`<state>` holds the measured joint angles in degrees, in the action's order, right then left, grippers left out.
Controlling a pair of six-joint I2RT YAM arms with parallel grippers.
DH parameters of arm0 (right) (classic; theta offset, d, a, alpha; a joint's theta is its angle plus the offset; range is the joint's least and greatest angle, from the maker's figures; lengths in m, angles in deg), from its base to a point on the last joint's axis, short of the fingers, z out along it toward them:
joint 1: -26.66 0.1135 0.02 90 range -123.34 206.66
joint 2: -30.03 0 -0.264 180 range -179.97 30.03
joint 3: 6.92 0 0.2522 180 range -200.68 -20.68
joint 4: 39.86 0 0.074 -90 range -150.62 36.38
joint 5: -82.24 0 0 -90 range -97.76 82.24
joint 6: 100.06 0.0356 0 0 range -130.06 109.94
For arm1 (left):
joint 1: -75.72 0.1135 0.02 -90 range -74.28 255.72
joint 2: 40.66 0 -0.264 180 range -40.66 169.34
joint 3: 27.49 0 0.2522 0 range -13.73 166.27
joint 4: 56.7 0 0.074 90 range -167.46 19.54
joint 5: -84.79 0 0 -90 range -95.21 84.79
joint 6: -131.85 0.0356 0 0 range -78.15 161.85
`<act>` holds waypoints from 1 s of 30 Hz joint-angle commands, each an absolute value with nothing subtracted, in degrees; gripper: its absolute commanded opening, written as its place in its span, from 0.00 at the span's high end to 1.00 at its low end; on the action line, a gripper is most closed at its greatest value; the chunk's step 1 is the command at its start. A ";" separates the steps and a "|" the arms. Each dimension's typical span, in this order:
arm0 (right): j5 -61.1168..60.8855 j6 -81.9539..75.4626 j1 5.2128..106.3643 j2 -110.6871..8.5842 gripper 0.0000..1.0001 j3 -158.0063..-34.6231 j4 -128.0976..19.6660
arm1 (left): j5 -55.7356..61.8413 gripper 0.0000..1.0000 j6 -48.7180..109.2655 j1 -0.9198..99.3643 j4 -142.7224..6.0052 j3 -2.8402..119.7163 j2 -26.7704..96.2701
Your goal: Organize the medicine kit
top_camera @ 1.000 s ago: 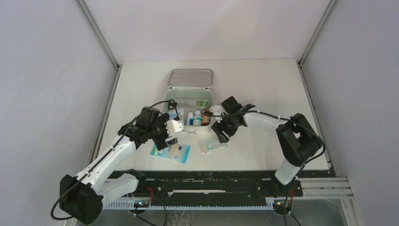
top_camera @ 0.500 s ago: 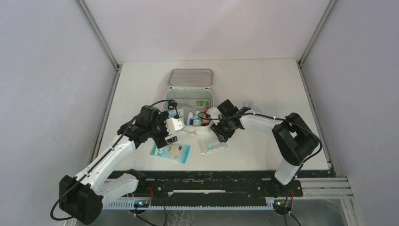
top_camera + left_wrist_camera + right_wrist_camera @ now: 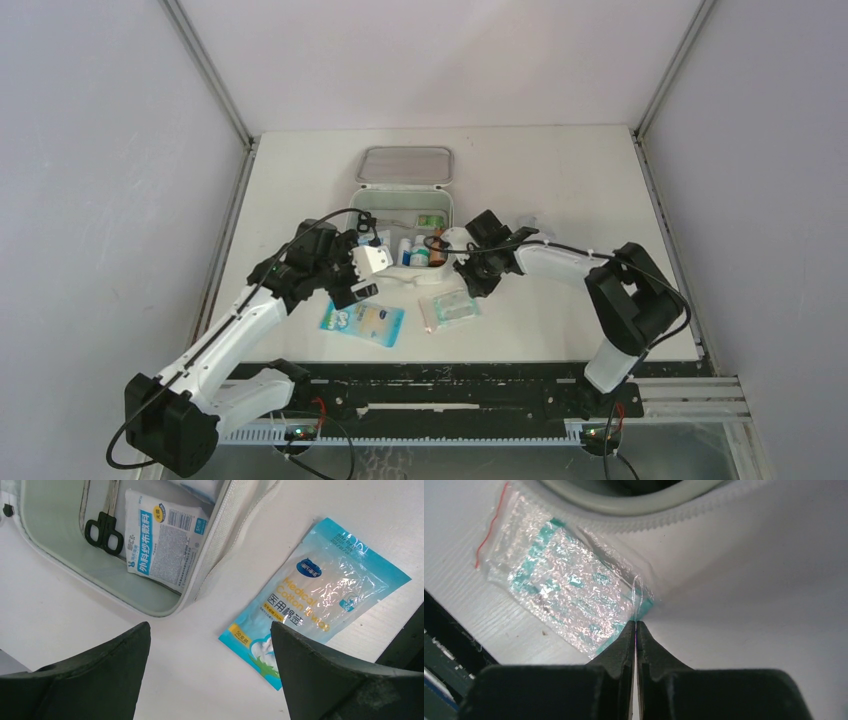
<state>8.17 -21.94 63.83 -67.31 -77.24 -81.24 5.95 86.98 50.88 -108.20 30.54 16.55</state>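
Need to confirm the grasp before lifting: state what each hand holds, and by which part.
The right hand pinches the clear plastic bag by one corner, right at its fingertips. The left hand is open and holds nothing.

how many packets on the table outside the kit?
2. A blue cotton packet lies near the left front corner of the medicine kit; a clear zip bag near its right front corner, its edge pinched by the right hand. The arms may hide others.
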 commanded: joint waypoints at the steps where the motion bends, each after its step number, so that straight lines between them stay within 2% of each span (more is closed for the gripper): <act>1: 14.92 -25.18 62.04 -59.73 1.00 -76.47 -79.97 | 9.85 0.06 86.92 50.70 -104.11 33.62 16.15; 7: 20.37 -28.40 59.72 -53.67 1.00 -73.77 -79.31 | 16.34 0.07 86.47 50.67 -103.96 37.39 19.51; 16: 12.99 -24.02 57.67 -60.08 0.99 -77.24 -82.43 | 19.93 0.08 85.45 50.68 -103.66 39.36 21.24; 26: 12.81 -20.41 56.54 -67.37 0.57 -81.50 -82.99 | 19.16 0.08 83.99 50.68 -100.57 36.23 17.88; 30: 11.51 -20.89 58.45 -68.43 0.49 -81.85 -82.19 | 18.89 0.08 83.96 50.73 -100.02 35.39 16.99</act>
<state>12.76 -21.72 56.68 -67.92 -79.55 -83.60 17.71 85.21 50.88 -103.06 36.42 19.05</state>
